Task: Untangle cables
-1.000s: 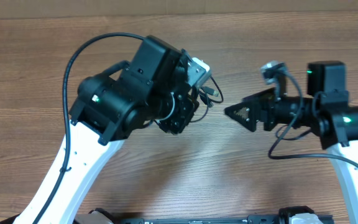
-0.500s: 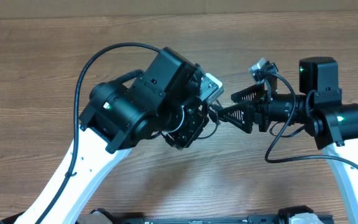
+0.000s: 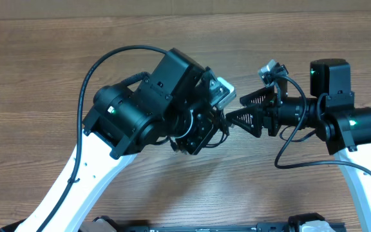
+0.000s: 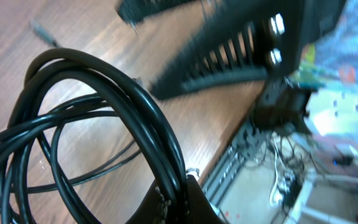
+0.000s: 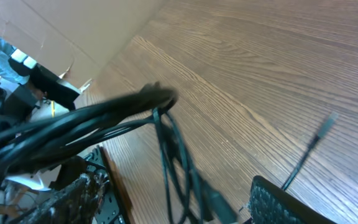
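Observation:
The cables point(image 4: 104, 118) are thin black cords in a looped bundle. My left gripper point(image 4: 178, 200) is shut on several strands at the bundle's lower end. In the overhead view the bundle point(image 3: 216, 126) hangs under the left wrist, which hides those fingers. My right gripper point(image 3: 235, 108) points left at the bundle and stands open. In the right wrist view some strands point(image 5: 178, 155) hang between its two fingers point(image 5: 278, 202), and I cannot tell whether they touch. One loose cord with a small plug end point(image 5: 325, 123) lies over the table.
The wooden table point(image 3: 301, 51) spreads all around. Both arms meet over its middle, their thick black arm cables point(image 3: 95, 64) arching above. A cardboard wall point(image 5: 73, 37) stands at the far edge. A metal rail point(image 3: 237, 227) runs along the near edge.
My left arm has carried the bundle to the right, toward the right gripper. The right gripper has come left to meet it and narrowed slightly. Almost nothing moved in the last half second.

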